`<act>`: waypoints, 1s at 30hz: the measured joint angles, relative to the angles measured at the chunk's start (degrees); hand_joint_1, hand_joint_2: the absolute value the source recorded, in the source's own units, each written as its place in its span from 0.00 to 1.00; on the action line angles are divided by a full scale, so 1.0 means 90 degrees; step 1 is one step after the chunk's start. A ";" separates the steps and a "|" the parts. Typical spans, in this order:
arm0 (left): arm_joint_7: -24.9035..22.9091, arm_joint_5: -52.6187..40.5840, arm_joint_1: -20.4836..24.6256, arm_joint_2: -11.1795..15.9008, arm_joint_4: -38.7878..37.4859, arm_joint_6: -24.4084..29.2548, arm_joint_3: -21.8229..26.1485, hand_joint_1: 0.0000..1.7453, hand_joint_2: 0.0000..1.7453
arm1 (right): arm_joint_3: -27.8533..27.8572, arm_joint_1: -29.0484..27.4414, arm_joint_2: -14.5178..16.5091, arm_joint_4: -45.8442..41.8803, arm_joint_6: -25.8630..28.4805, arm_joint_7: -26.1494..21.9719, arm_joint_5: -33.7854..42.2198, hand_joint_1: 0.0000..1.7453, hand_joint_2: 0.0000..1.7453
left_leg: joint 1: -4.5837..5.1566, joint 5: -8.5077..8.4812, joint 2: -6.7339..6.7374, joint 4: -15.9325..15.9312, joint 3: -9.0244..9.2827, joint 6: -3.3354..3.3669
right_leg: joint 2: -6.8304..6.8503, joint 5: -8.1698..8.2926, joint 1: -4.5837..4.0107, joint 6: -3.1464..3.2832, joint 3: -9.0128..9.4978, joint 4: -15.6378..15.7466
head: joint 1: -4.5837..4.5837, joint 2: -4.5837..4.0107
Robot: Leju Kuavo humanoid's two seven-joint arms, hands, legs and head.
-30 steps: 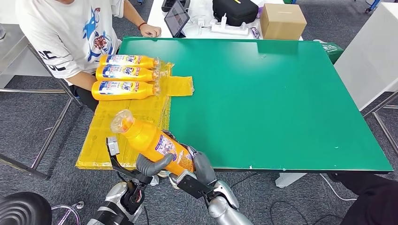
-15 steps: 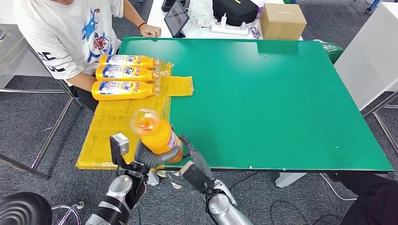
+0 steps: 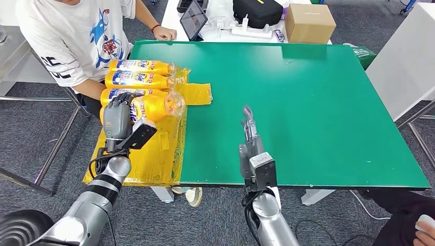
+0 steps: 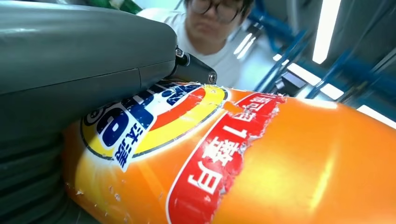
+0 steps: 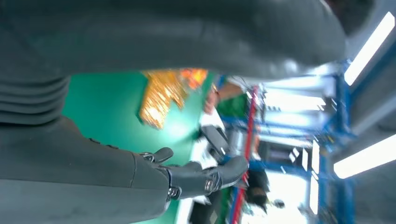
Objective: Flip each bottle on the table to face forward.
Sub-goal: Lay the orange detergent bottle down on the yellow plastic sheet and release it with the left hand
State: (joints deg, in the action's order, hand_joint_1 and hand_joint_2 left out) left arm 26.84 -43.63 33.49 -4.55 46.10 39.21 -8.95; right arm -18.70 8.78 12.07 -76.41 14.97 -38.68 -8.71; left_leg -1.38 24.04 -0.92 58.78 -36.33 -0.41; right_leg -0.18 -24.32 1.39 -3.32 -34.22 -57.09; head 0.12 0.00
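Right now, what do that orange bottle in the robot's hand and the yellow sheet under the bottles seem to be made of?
The orange bottle looks like glossy translucent plastic: light shines off its side, and a printed label is peeling at its edge. The yellow sheet looks like thin crinkled plastic film or wrap, shiny and wrinkled; I cannot tell which.

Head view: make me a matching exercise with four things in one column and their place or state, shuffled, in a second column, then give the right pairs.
Things
1. left hand
2. right hand
3. cardboard box
4. yellow sheet

Places or states
A. on the white table beyond the green table's far edge
B. held over the green table, fingers straight, holding nothing
C. lying over the green table's left edge, bottles on it
D. gripping the held orange bottle

Pairs: 1-D, 2-B, 3-A, 4-C
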 joint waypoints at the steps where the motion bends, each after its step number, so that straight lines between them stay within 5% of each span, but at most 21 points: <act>1: -0.0129 -0.0160 0.0076 0.0036 -0.0190 0.0003 0.0015 1.00 1.00 | 0.0027 -0.0036 0.0000 -0.0124 0.0140 -0.0045 0.0003 0.00 0.00 | 0.0000 0.0001 0.0000 0.0000 -0.0001 0.0000 | 0.0000 0.0000 0.0000 0.0000 -0.0001 0.0000 | 0.0001 0.0000; 11: -0.1144 -0.1219 0.0430 0.0265 -0.1713 -0.0747 0.0108 1.00 1.00 | 0.0198 -0.0393 0.0029 -0.1519 0.1745 -0.0148 0.0191 0.00 0.00 | 0.0000 0.0001 0.0003 -0.0001 -0.0002 -0.0001 | -0.0003 -0.0001 0.0000 0.0000 -0.0006 0.0000 | 0.0001 0.0000; 26: -0.1591 -0.1870 0.0502 0.0339 -0.2512 -0.1490 -0.0001 1.00 1.00 | 0.0393 -0.0504 0.0036 -0.2153 0.1810 -0.0153 0.0422 0.00 0.00 | 0.0000 0.0005 0.0004 -0.0003 0.0032 -0.0001 | -0.0003 -0.0001 0.0000 0.0002 0.0028 0.0001 | 0.0002 0.0000; 27: -0.1589 -0.1877 0.0505 0.0341 -0.2526 -0.1532 -0.0015 0.95 1.00 | 0.0401 -0.0504 0.0036 -0.2152 0.1774 -0.0153 0.0442 0.00 0.00 | 0.0000 0.0005 0.0004 -0.0004 0.0035 -0.0001 | -0.0003 -0.0001 0.0000 0.0002 0.0031 0.0001 | 0.0002 0.0000; 29: -0.1559 -0.1904 0.0507 0.0344 -0.2552 -0.1627 -0.0041 0.48 1.00 | 0.0426 -0.0504 0.0039 -0.2129 0.1675 -0.0153 0.0512 0.00 0.00 | 0.0001 0.0005 0.0003 -0.0004 0.0040 -0.0001 | -0.0002 -0.0002 0.0000 0.0002 0.0038 0.0001 | 0.0002 0.0000; 30: -0.1530 -0.1928 0.0506 0.0345 -0.2564 -0.1673 -0.0054 0.23 0.75 | 0.0444 -0.0502 0.0041 -0.2105 0.1621 -0.0153 0.0552 0.00 0.00 | 0.0001 0.0005 0.0003 -0.0004 0.0042 -0.0001 | -0.0002 -0.0002 0.0000 0.0002 0.0041 0.0001 | 0.0002 0.0000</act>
State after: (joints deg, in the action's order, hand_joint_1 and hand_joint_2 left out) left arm 13.07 -60.99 38.04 -1.44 23.03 24.15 -9.44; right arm -14.70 4.26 12.44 -95.35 29.56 -40.06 -3.74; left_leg -1.37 24.09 -0.89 58.75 -35.96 -0.42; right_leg -0.20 -24.34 1.39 -3.30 -33.84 -57.08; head 0.14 0.00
